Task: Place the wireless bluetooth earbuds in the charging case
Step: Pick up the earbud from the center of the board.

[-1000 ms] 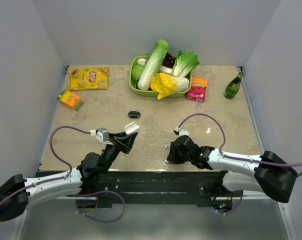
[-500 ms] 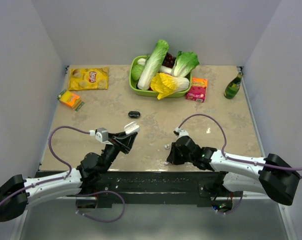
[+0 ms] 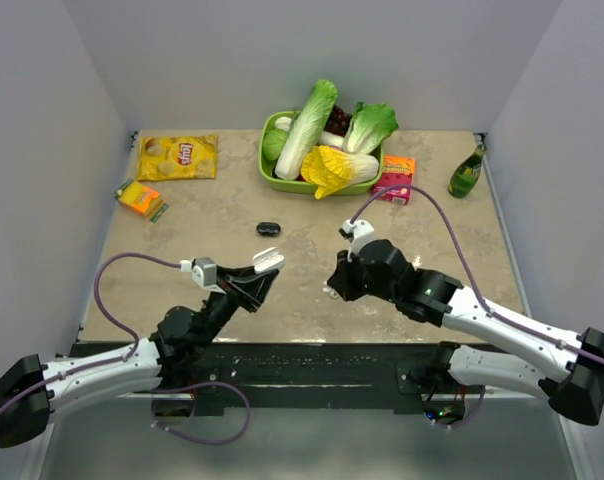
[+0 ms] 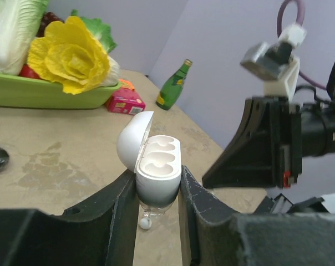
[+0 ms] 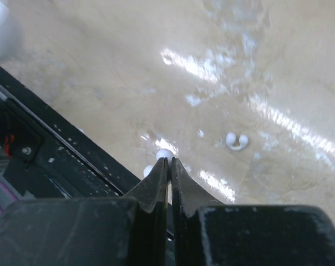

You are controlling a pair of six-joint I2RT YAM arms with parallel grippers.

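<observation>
The charging case (image 4: 156, 166) is a glossy white pebble. Its domed lid is hinged back and two scooped sockets show in the pale insert. It stands upright over the near edge of the bench (image 3: 212, 225), left of the middle, pinched by the left gripper (image 4: 156, 188). Those jaws stand partly apart, one black finger pressed on each side of the case's lower half.

The right gripper (image 5: 168, 162) is raised just right of the case, near the same edge. Its jaws are drawn to a hairline, and a small white earbud (image 5: 163, 153) seems caught at the very tips. A second earbud (image 5: 235, 141) lies on the bench close by.

In the far left corner lies a yellow chip bag (image 3: 178, 157) with the red "Lay's" badge. A red box (image 3: 394, 178) sits right of the green tray (image 3: 265, 165), its print too small to read. The tray, at the middle of the far edge, holds pale cabbages (image 3: 307, 128), a yellow leafy head (image 3: 332, 168), lettuce (image 3: 372, 125) and dark grapes (image 3: 337, 120). A green bottle (image 3: 466, 172) stands by the far right corner.
</observation>
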